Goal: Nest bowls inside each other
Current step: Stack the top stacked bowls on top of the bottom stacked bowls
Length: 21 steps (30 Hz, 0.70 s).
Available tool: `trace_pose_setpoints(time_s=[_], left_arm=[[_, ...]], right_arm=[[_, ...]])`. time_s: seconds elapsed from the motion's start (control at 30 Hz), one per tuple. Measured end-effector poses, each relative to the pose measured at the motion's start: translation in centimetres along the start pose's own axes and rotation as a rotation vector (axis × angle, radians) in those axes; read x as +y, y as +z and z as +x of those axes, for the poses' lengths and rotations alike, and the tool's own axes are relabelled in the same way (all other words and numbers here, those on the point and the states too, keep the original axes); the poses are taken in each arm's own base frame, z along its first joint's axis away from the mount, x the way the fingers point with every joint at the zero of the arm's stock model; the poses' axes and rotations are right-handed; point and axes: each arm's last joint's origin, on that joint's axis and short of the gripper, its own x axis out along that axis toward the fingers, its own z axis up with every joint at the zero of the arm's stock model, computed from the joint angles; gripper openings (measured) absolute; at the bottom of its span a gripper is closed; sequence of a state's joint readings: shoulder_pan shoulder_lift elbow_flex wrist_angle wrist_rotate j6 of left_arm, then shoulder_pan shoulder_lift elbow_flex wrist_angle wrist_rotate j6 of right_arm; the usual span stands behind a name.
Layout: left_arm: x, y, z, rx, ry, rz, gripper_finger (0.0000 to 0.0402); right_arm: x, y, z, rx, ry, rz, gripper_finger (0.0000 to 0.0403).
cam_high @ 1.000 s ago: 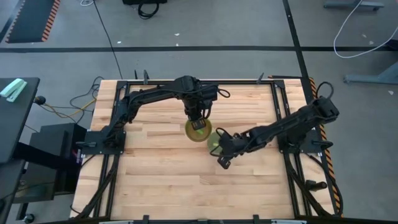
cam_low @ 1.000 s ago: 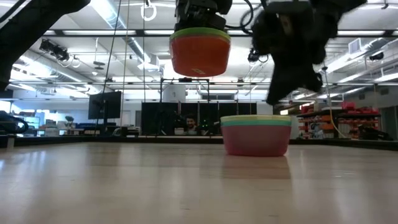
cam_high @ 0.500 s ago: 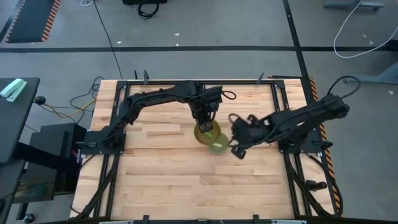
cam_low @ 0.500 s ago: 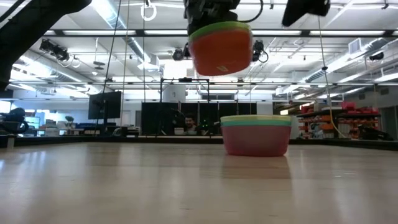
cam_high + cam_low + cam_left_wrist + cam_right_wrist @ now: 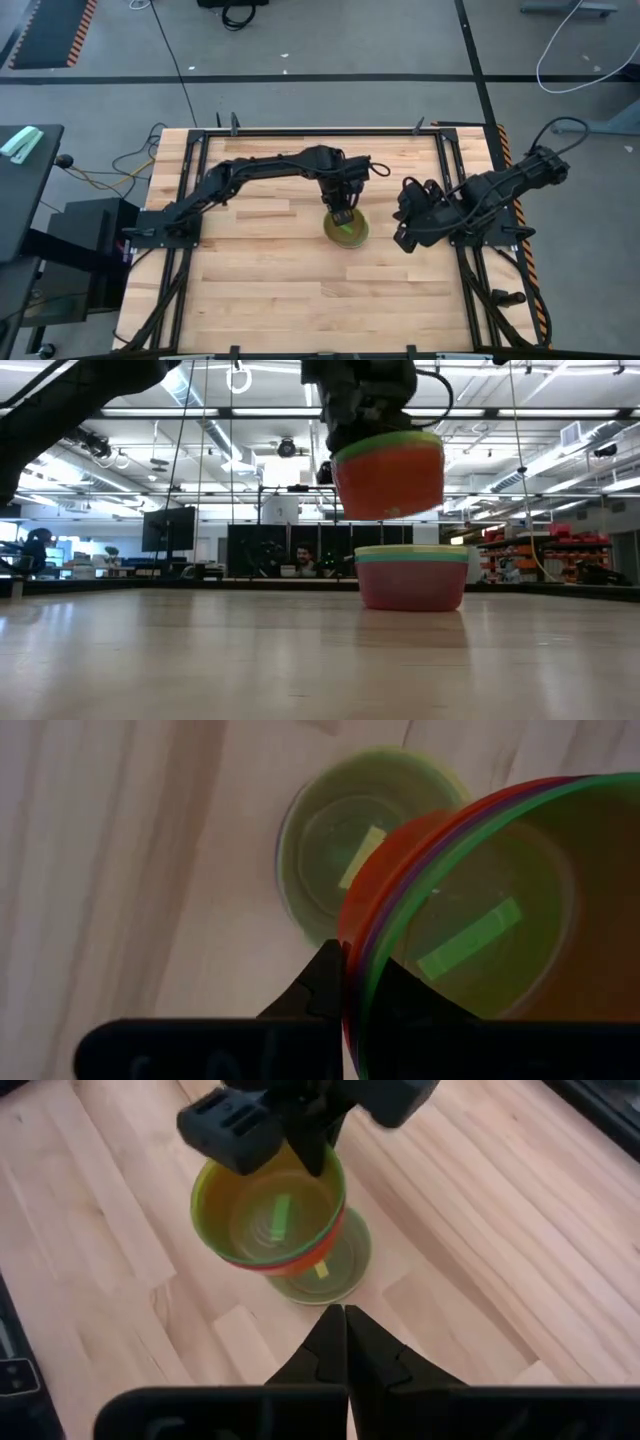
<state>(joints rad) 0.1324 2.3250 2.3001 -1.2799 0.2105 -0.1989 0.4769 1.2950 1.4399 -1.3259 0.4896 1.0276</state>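
- High view: your left gripper (image 5: 343, 207) hangs over the table's middle; the right gripper (image 5: 405, 228) waits nearby.
- Low view: the held stack (image 5: 388, 474) hovers above the resting stack (image 5: 411, 576), clear of it.
- Left wrist view: fingers (image 5: 322, 982) pinch the held stack's rim.
- Right wrist view: its fingers (image 5: 330, 1342) are closed, empty.

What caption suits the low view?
Left gripper holds an orange-bottomed bowl stack in the air just above the pink-bottomed stack on the table.

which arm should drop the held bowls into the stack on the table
Left. Its pincer grips the rim of the orange-bottomed plastic bowl stack, just above the pink-bottomed stack on the wooden table. The right pincer is off to the side, shut.
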Motion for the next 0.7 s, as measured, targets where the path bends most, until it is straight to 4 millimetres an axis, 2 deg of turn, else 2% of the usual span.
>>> trace_pose_setpoints(time_s=[0.23,0.5,0.7], left_arm=[[0.6,1.0,2.9,-0.021,-0.001,-0.021,0.0018],[2.1,0.8,3.6,0.034,0.042,-0.062,0.0018],[3.0,0.6,5.3,0.101,0.081,-0.081,0.0018]], right_arm=[[0.4,-0.1,0.3,0.006,-0.007,-0.008,0.0],[0.4,-0.1,0.3,0.004,-0.004,-0.008,0.0],[0.4,-0.1,0.3,0.003,-0.003,-0.008,0.0]])
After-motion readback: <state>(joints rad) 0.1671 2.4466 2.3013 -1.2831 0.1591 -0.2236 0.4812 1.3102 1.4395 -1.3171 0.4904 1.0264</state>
